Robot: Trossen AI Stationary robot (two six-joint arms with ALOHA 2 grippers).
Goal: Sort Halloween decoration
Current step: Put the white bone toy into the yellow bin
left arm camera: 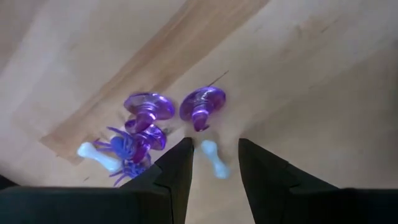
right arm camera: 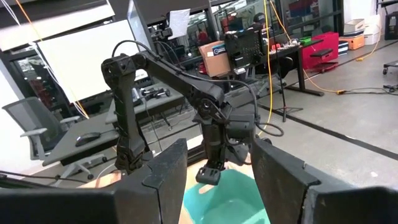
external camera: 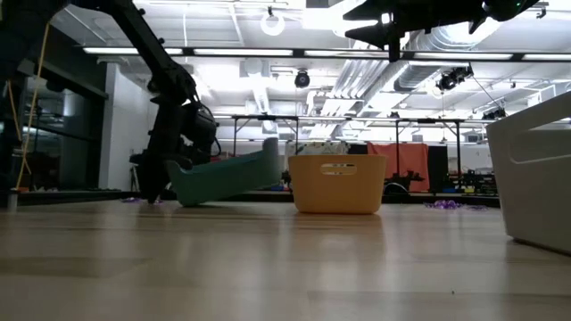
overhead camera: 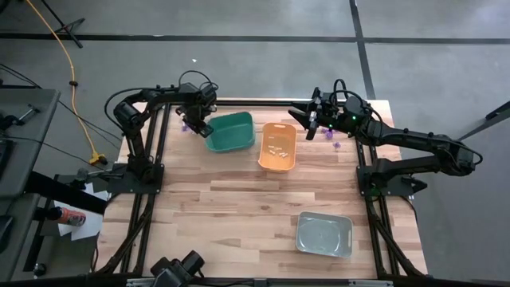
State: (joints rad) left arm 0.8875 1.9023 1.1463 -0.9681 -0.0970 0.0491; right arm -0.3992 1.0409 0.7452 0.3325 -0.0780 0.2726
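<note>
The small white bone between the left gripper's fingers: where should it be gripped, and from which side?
Probably grip the white bone across its thin middle shaft, coming straight down from above. It lies flat on the table with knobbed ends, already between the open fingers of the left gripper, with purple trinkets beside it.

No text, label, brand or number can be read anywhere in these views.
</note>
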